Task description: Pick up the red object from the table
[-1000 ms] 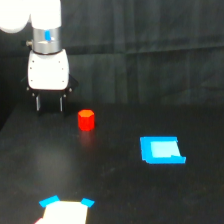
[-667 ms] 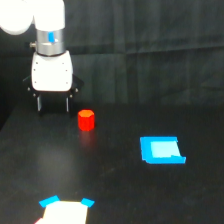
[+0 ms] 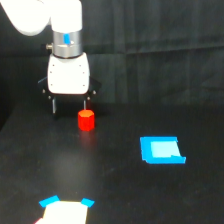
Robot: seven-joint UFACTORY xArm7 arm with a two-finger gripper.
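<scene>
The red object [image 3: 86, 120] is a small red-orange stubby cylinder standing upright on the black table [image 3: 115, 190], left of centre. My gripper [image 3: 70, 106] hangs from a white body just behind and to the left of it. Its two dark fingers are spread apart, open and empty. The right finger [image 3: 86, 104] sits right above the cylinder's top edge; I cannot tell if it touches. The left finger [image 3: 53, 106] is well to the exterior view's left of the cylinder.
A flat cyan-blue square [image 3: 161, 150] lies on the table at the exterior view's right. A pale sheet with cyan corners [image 3: 65, 210] lies at the front edge. A black pleated curtain [image 3: 160, 25] hangs behind.
My gripper has moved to the exterior view's right and lower, toward the red object. The red object has not moved.
</scene>
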